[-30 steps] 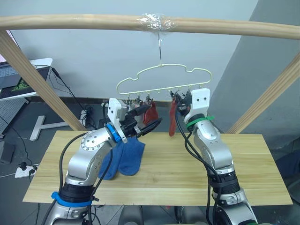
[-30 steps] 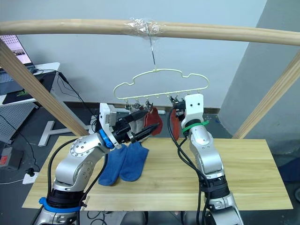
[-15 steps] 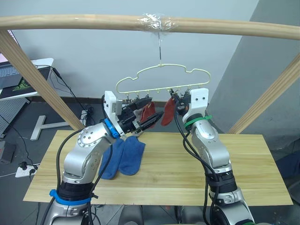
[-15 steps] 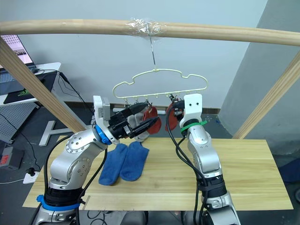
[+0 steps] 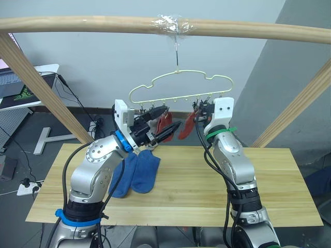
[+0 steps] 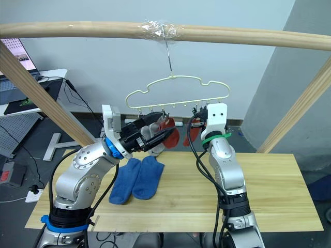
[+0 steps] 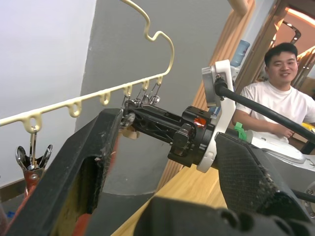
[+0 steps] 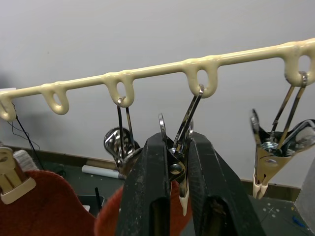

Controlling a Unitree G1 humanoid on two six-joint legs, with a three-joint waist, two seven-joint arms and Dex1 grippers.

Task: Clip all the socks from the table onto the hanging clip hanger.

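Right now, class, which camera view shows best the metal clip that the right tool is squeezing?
The right wrist view: the clip sits pinched between the right tool, hanging from the clip hanger. Both eye views show it tiny, and the left wrist view shows it small beside the tool's tip.

Soft, even indoor light is filling the scene, and the table (image 5: 207, 191) is showing only faint shadows along the edges of the blue socks (image 5: 135, 174). Glare is shining off the clear tape on the wooden bar (image 5: 77, 23). In the left wrist view the near fingers (image 7: 78, 182) are blurring out of focus.
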